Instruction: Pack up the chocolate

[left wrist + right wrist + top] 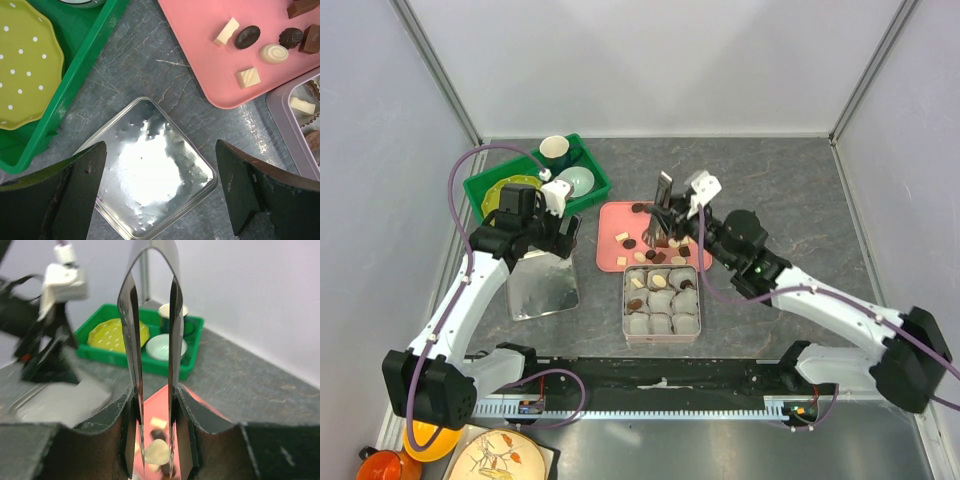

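Steel tongs (131, 340) pinch a white chocolate (156, 452)
R gripper (156, 410) clamps the tongs, seen on wrist and top cams; L gripper (160, 150) splayed over tin lid (150, 200).

The left arm (470, 295) and the right arm (830, 305) share one build: slim white links between bulky black joint housings, with a purple cable (454, 185) running loosely along each. A white camera block (703, 187) sits at each wrist. A small green light (757, 268), probably a status lamp, glows on the right forearm. The left gripper (161, 145) has dark, blocky fingers (75, 192), scuffed and scratched.
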{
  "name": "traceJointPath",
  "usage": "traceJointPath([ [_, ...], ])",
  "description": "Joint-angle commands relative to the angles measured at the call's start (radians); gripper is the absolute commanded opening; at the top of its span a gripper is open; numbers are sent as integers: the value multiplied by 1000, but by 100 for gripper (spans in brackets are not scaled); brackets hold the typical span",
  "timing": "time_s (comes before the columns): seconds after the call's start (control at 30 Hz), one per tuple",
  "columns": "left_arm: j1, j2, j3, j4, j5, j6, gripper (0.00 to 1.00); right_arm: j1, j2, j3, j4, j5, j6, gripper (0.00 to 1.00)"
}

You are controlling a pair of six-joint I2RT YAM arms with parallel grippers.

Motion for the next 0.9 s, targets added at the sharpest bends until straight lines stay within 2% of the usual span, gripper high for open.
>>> traceJointPath([
  [0.0,6,-20,-5,24,14,16,99,82,-150,-84,-161,34,-4,30],
  [0.1,6,-20,-5,24,14,14,99,122,-233,-136,-229,43,40,30],
  [0.27,6,-15,2,24,12,10,99,177,-276,-168,-308,37,77,30],
  [0.6,6,-15,5,20,6,13,99,185,-175,-193,-194,24,89,32],
  [0.87,6,-13,5,18,-2,22,99,185,-107,-199,-132,18,106,40],
])
